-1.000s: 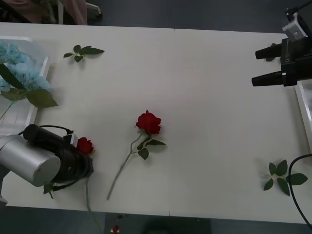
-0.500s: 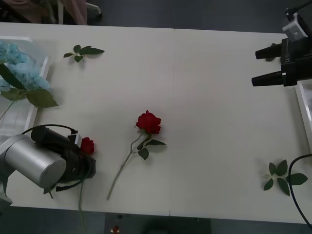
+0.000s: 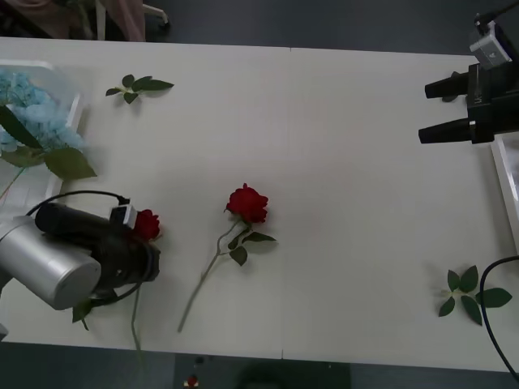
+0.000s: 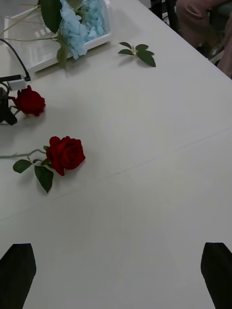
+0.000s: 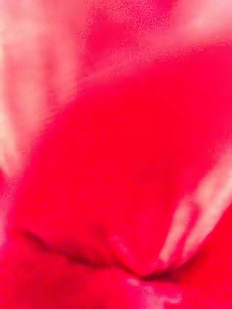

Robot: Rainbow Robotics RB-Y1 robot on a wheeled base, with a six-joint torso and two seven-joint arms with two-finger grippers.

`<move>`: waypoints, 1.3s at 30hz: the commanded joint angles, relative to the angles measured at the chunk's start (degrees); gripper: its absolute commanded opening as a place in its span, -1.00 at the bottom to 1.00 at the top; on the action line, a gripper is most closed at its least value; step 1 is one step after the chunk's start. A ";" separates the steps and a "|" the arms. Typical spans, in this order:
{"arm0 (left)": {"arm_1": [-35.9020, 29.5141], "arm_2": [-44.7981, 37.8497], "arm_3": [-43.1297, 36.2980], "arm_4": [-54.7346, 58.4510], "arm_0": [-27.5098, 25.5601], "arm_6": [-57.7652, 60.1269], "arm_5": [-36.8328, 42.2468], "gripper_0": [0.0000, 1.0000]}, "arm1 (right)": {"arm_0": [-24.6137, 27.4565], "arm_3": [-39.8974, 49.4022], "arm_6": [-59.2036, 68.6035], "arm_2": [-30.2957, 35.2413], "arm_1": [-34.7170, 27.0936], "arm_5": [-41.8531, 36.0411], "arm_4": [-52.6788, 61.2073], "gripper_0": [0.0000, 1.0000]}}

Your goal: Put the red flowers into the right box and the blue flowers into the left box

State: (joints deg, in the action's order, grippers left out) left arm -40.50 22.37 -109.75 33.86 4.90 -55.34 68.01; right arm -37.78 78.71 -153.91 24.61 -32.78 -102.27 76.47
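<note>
left jaws (image 3: 138, 243) look clamped on a red rose (image 3: 146, 224), though i can't tell for sure. next it needs carrying to the right box (image 3: 507, 182), beside the wide-open right jaws (image 3: 430, 109).

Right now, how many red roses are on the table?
2. One rose lies free mid-table, stem trailing toward the near edge. The other rose is at the left gripper, near the table's left front. More may be hidden.

Bare table (image 3: 357, 203) between rose (image 3: 246, 203) and right gripper (image 3: 422, 109); leaf sprig (image 3: 470, 292) seemingly sole obstacle.
</note>
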 commanded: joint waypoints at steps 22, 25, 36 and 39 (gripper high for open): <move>4.46 -10.51 -16.02 26.43 20.94 -17.25 -8.68 -1.00 | 0.42 -0.22 -1.09 -0.08 -0.18 0.32 -0.18 1.00; 7.19 -10.24 -13.91 27.48 23.75 -16.64 -8.68 -1.00 | 0.25 -0.48 -1.09 0.18 -0.44 0.06 -0.35 1.00; 15.18 -7.61 -5.65 28.36 31.23 -15.23 -15.98 -1.00 | 0.25 -3.47 12.93 0.71 -0.62 -4.78 8.35 1.00; 16.77 -7.17 -3.02 28.89 33.25 -14.88 -18.53 -1.00 | 0.07 -6.64 16.45 -0.44 -0.53 -4.69 13.36 1.00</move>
State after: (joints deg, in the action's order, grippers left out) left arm -24.57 15.08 -113.73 62.01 35.14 -72.34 51.26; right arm -37.43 73.56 -138.42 24.58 -32.72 -107.00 87.13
